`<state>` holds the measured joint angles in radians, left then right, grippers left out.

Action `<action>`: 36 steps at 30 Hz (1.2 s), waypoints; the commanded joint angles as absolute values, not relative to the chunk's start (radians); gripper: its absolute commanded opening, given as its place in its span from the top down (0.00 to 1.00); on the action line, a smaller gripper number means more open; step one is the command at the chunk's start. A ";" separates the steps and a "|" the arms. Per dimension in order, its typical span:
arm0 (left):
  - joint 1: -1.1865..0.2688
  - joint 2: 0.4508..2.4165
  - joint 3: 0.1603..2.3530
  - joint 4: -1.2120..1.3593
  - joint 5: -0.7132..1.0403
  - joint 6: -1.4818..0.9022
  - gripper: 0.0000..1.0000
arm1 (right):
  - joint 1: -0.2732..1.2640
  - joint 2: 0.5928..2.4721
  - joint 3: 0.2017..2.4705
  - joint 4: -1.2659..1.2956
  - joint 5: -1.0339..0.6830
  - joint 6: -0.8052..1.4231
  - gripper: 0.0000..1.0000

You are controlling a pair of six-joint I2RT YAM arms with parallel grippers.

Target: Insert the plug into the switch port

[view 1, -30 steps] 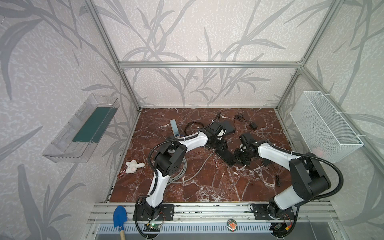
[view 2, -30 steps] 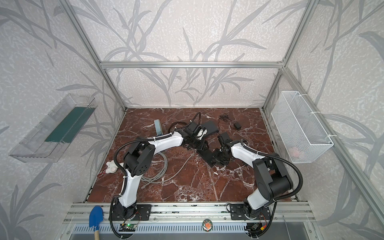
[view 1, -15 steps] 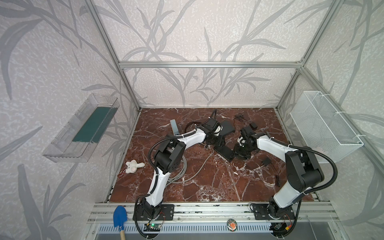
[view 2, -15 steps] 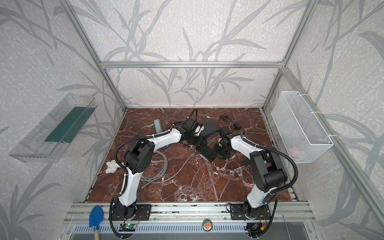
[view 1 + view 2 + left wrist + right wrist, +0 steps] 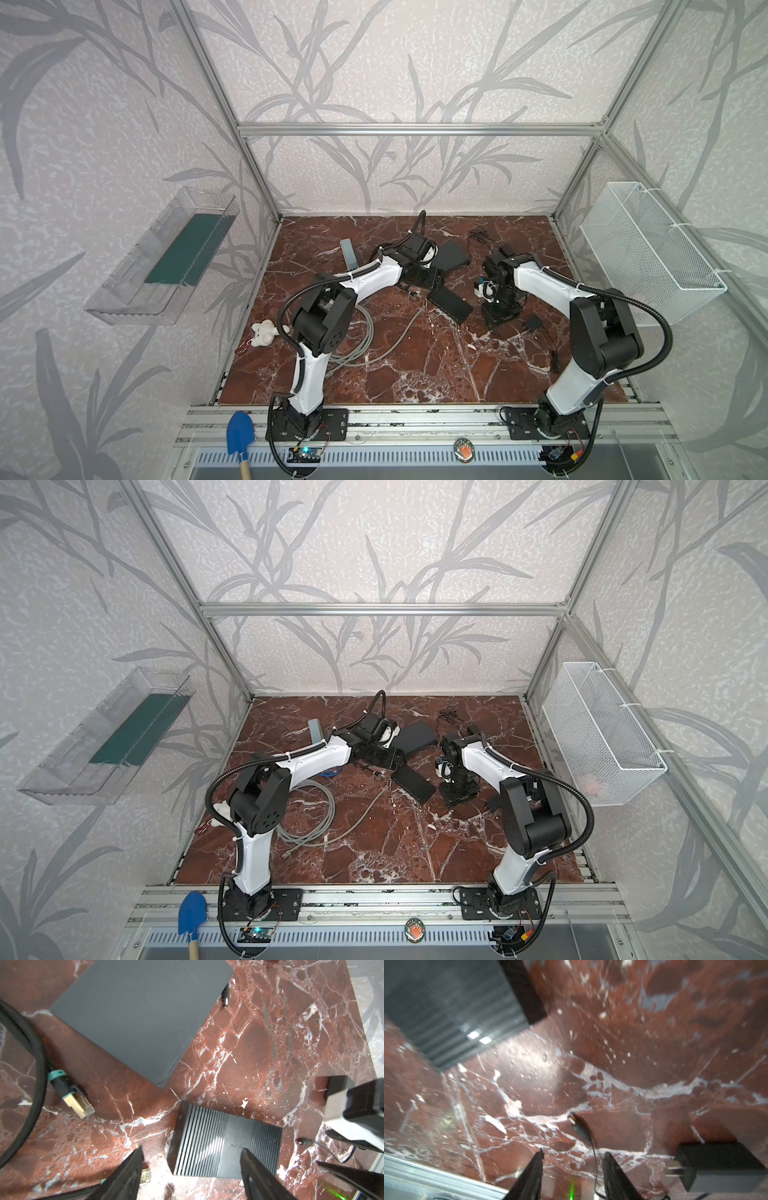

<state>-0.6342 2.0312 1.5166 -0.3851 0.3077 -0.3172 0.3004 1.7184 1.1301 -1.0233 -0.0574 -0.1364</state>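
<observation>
Black left tool [image 5: 191,1148] wide over switch [image 5: 226,1142], right tool [image 5: 574,1152] parted, both empty

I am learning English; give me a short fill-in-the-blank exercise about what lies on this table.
1. The Ethernet plug has a ___-coloured metal tip.
2. The left tool is ___ and holds nothing.
3. The barrel plug lies on the red ___ tabletop, outside the switch.
Missing words: gold; open; marble.
</observation>
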 commanded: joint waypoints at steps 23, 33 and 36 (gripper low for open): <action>-0.629 1.915 1.518 -0.465 0.280 -0.289 0.25 | 0.311 1.712 0.950 -0.827 0.017 -0.357 0.76; -0.629 1.875 1.511 -0.498 0.322 -0.306 0.26 | 0.314 1.622 0.904 -0.735 -0.071 -0.359 0.97; -0.632 1.865 1.503 -0.509 0.378 -0.329 0.27 | 0.314 1.566 0.899 -0.710 -0.090 -0.359 0.98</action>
<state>-0.6327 1.9156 1.4891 -0.4698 0.3206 -0.3149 0.3088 1.6245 0.9028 -0.7708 -0.0441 -0.3496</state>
